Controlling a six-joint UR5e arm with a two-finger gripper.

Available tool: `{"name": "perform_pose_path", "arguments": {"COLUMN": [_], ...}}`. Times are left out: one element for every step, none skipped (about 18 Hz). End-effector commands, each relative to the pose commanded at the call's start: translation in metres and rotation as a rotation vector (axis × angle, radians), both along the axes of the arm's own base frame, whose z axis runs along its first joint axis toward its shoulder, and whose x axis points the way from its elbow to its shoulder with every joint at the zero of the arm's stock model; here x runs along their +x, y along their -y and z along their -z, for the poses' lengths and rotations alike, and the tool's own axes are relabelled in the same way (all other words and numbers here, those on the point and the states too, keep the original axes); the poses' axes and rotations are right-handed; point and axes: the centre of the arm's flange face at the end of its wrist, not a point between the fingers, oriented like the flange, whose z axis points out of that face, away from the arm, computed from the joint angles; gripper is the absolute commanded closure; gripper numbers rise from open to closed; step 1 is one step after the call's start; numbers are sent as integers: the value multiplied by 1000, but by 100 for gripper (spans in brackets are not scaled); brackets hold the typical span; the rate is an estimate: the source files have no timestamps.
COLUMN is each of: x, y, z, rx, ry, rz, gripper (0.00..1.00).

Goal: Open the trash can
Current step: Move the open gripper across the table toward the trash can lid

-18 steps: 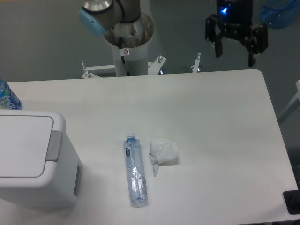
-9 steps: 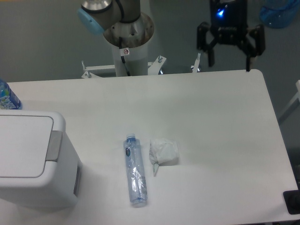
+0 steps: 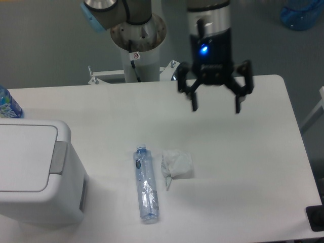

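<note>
The trash can (image 3: 35,172) is a large white boxy bin at the table's left front, with its flat lid down and a grey push tab (image 3: 59,158) on the lid's right edge. My gripper (image 3: 215,107) hangs open above the table's back middle, fingers pointing down and spread wide, with nothing between them. It is far to the right of the bin and well above the tabletop.
A clear plastic bottle (image 3: 146,184) lies on the table beside a crumpled white wrapper (image 3: 176,164). Another bottle with a blue label (image 3: 7,105) stands at the left edge behind the bin. The arm's base column (image 3: 137,40) rises behind the table.
The gripper has swung from beyond the table's back right corner leftward and forward, to over the table's back middle. It stays open. Nothing on the table has moved.
</note>
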Motion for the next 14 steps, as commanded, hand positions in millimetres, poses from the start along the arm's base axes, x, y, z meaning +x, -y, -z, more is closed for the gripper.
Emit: {"name": "perform_pose_path", "arguments": {"x": [4, 8, 14, 21, 29, 36, 46, 54, 60, 65, 71, 78, 85, 95], "y": [-6, -12, -17, -24, -29, -34, -41, -47, -51, -59, -68, -76, -83, -93], "z": [2, 3, 4, 7, 8, 7, 8, 10, 10, 12, 15, 16, 20, 25], "rx": [11, 22, 31, 39, 49, 61, 72, 79, 88, 94, 97, 103, 102, 104], "ry": [10, 24, 40, 59, 77, 92, 112, 132, 144, 159, 176, 191, 206, 229], "rz": [-8, -19, -29, -38, -50, -61, -66, -68, -71, -65, -60, -59, -59, -64], "gripper": [0, 0, 0, 0, 0, 0, 0, 0, 0, 0, 0, 0, 0, 0]}}
